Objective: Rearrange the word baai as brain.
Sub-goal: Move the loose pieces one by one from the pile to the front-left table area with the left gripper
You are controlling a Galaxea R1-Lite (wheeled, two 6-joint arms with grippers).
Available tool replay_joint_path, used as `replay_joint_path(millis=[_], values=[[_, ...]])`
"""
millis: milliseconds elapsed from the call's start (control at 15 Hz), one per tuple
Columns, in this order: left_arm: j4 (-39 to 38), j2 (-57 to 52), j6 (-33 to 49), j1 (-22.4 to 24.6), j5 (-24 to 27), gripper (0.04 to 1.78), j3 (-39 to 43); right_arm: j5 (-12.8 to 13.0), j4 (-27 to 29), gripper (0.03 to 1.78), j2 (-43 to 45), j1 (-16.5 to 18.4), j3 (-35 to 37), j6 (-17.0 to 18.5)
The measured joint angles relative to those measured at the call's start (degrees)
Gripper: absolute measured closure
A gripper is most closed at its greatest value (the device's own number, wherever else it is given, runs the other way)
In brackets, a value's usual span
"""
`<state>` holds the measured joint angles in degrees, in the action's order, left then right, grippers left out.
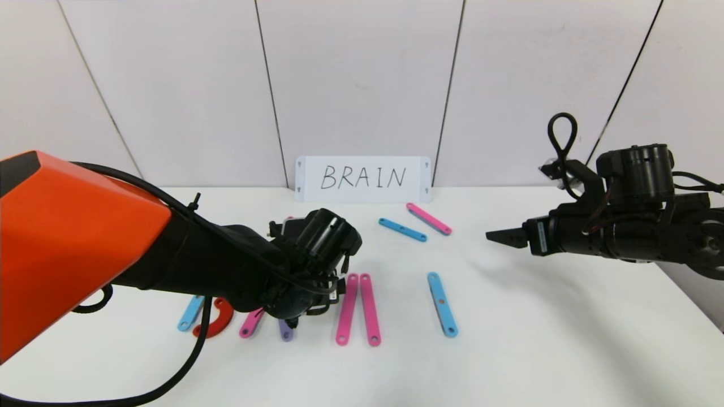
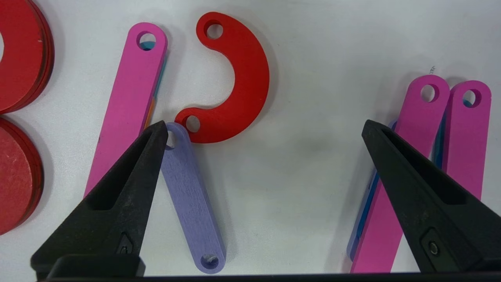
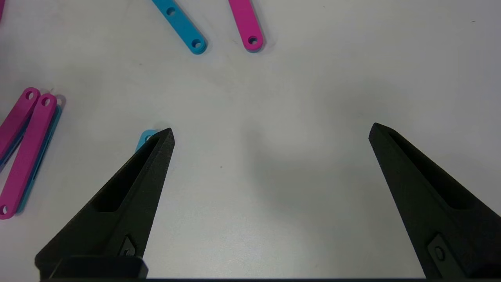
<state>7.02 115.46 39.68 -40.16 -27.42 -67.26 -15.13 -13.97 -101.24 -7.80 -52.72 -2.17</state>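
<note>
A white table (image 1: 565,339) fills the lower half of the head view, its matte surface evenly lit, with only soft, faint shadows. Behind it, across the upper half of the frame, stands a wall of pale grey panels (image 1: 362,79) divided by thin dark seams that fan outward toward the top. The table's far edge meets the wall just above mid-frame, where a white card (image 1: 363,178) handwritten BRAIN leans at centre. At lower right, the table's edge drops away against the panelling.
</note>
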Motion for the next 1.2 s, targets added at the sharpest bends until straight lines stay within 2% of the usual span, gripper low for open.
replay_joint_path(millis=[1200], values=[[0.4,-1.4,0.5,-1.8,1.1,0.08,2.1,0.1,0.0,0.07,0.0,0.4,-0.2,0.0]])
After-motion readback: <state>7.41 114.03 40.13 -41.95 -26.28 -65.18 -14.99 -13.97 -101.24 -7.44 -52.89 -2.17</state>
